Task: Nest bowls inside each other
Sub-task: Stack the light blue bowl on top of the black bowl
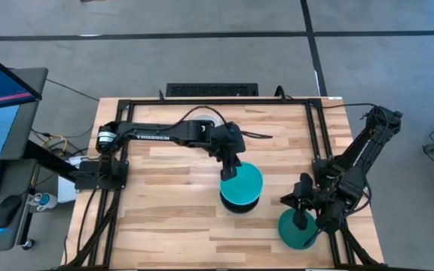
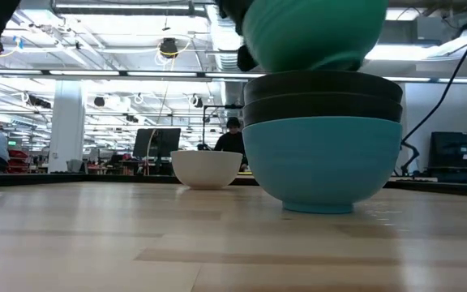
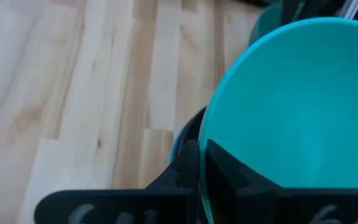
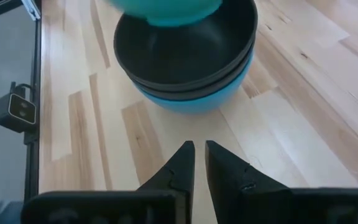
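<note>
My left gripper (image 1: 230, 169) holds a teal bowl (image 1: 243, 183) over a stack (image 2: 323, 154) at the table's middle. The stack is two black bowls (image 2: 323, 97) nested in a light blue bowl (image 4: 191, 99) that stands on its base. A white bowl (image 2: 207, 168) sits upright farther back; my left arm covers most of it in the high view. Another blue-green bowl (image 1: 296, 232) rests near the table's right near corner. My right gripper (image 1: 300, 202) hovers slightly open beside it, pointing at the stack (image 4: 185, 62) and touching nothing. My left gripper grips the teal bowl by its rim (image 3: 199, 163) on the side toward the table's far left, one finger inside the bowl and one outside. The fingers come slanting down from above. The bowl (image 2: 310, 32) is tilted, its base at the top black bowl's mouth; whether they touch, I cannot tell.
A black metal frame (image 1: 202, 102) runs along the table's far and side edges. Bare wood lies left of and in front of the stack. A monitor, keyboard and mouse sit off the table's left side. People show far off in the room behind.
</note>
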You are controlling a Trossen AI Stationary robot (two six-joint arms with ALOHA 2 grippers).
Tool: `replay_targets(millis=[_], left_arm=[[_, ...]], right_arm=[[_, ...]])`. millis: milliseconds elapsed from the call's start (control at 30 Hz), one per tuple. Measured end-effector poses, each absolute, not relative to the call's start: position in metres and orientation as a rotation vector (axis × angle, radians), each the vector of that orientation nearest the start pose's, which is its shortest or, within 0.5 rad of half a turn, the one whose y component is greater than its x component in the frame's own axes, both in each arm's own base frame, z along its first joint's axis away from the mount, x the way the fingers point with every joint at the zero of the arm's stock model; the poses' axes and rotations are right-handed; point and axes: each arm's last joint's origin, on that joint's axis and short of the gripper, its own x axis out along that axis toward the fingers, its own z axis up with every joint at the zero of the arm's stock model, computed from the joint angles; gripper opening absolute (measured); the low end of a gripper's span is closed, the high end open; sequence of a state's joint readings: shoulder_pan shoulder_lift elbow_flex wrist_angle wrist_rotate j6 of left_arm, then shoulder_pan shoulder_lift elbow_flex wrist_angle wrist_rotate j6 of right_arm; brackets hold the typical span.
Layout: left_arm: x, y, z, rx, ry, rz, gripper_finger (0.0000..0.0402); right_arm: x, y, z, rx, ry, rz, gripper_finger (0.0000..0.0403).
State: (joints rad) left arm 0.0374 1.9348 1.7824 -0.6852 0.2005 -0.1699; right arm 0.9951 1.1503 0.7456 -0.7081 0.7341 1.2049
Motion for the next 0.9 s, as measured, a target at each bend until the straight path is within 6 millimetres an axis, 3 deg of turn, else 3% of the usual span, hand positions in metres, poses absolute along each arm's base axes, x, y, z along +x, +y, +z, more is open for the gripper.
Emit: replay_targets(millis=[367,900], left_arm=[[0.442,0.004,0.263,-0.294,0.97,-0.118,0.0],[0.448,0.005,0.24,-0.289,1.034,-0.099,0.001]], right_arm=[[0.125,0.158,0.223,0.307,0.707,-0.209,0.0061],[0.125,0.159,0.224,0.333,0.702,-0.211,0.0061]])
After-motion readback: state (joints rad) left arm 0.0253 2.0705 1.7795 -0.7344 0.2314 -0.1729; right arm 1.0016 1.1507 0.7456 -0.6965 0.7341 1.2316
